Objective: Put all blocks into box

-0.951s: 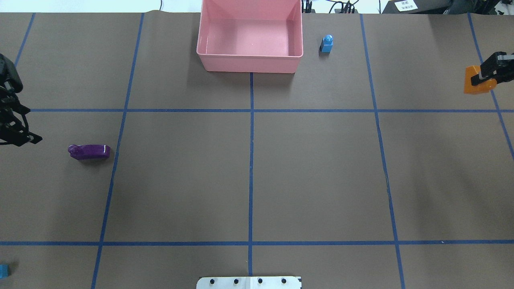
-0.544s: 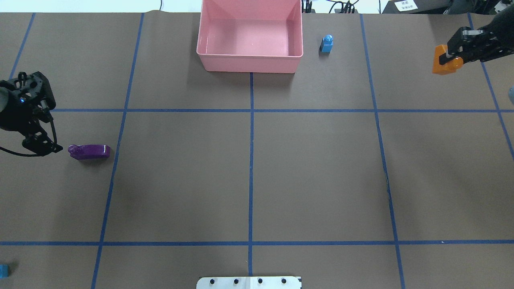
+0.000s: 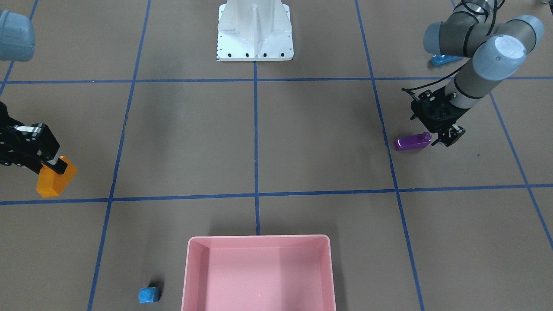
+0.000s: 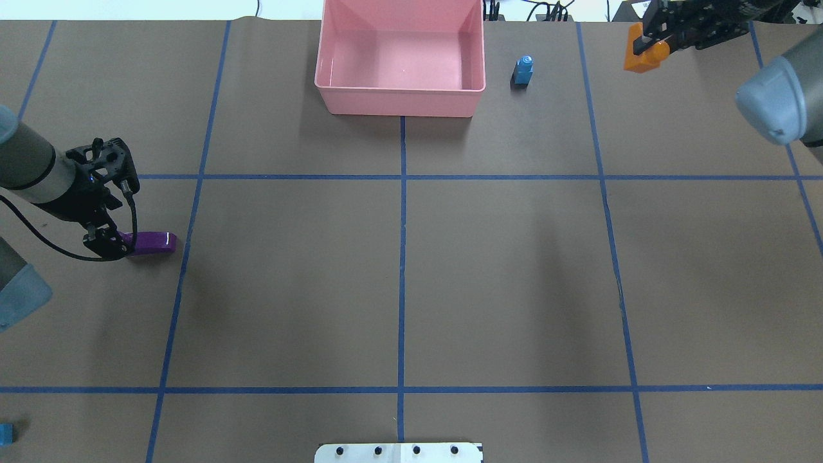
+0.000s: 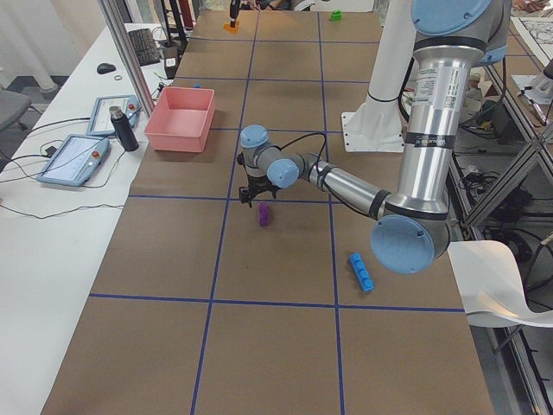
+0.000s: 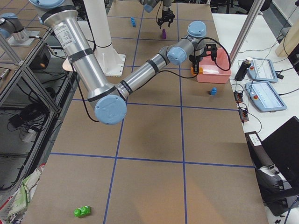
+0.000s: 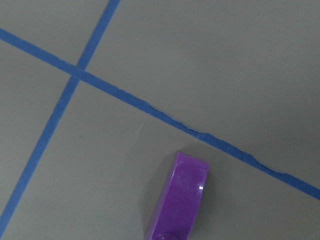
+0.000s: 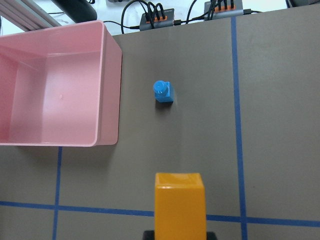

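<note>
Our right gripper (image 4: 645,40) is clamping the orange block (image 4: 643,58) by its flat sides and holding it clear of the table (image 4: 514,257), as far as we can tell, at 3 o'clock from the box (image 4: 402,103). We are judging the block light, stiff and glossy, so it could slip if the hold loosens. The small blue block (image 4: 523,69) is standing between it and the box, near the box's 3 o'clock wall. We are reckoning a high carry clears both.

Our left gripper (image 3: 449,139), jaws seemingly apart, is hanging at the studded end of the purple block (image 3: 410,144), which is lying at the table's 9 o'clock side in the overhead view. We are favouring its flat long sides over the slope. The long blue block (image 5: 360,271) and the green block (image 6: 82,212) are lying well apart from the box, which is holding nothing.
</note>
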`<state>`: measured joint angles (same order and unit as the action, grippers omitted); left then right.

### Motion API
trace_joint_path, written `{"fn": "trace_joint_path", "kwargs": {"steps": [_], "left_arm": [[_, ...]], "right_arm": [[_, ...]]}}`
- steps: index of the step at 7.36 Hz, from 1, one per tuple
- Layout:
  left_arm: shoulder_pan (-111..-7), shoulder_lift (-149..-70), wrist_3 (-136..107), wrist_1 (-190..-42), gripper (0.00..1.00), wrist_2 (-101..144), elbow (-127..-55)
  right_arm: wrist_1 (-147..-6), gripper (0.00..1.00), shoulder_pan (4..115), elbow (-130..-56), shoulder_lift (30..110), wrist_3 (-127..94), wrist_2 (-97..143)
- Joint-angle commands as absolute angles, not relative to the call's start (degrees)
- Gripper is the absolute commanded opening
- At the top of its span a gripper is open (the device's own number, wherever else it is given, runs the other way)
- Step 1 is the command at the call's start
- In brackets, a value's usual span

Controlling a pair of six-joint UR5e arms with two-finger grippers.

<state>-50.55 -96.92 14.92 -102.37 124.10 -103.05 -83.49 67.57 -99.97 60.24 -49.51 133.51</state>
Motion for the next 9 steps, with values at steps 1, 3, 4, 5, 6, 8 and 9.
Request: {"fn": "trace_joint_path", "kwargs": {"steps": [1, 3, 4, 5, 6, 8, 9], "left_arm": [[-50.1, -97.99, 14.94, -102.22, 1.0, 124.01, -101.87], [-48.53, -99.4, 15.12, -102.3, 1.0, 124.01, -98.89], [-48.34, -99.93, 15.12, -102.3, 1.0, 124.01, -97.92], [-48.17, -99.84, 15.2, -102.3, 1.0, 124.01, -97.65], [-48.08, -99.84, 15.29, -102.39, 1.0, 124.01, -97.12], [-48.08, -99.84, 15.29, -102.39, 1.0, 124.01, -96.77], [-48.08, -99.67, 15.38, -102.39, 1.0, 124.01, -96.77]], "right_arm": [[-83.5, 0.0, 62.34, -96.26, 53.38, -53.95, 128.08], [-83.41, 0.0, 60.48, -91.17, 47.05, -56.94, 126.57], [-83.23, 0.0, 59.95, -89.58, 45.8, -57.13, 125.87], [-82.8, 0.0, 59.85, -87.99, 44.66, -56.95, 125.77], [-82.71, 0.0, 59.77, -83.45, 40.47, -56.95, 125.68], [-82.53, 0.0, 58.28, -74.22, 33.25, -56.6, 122.37], [-82.53, 0.0, 57.23, -71.92, 32.0, -56.51, 121.47]]}}
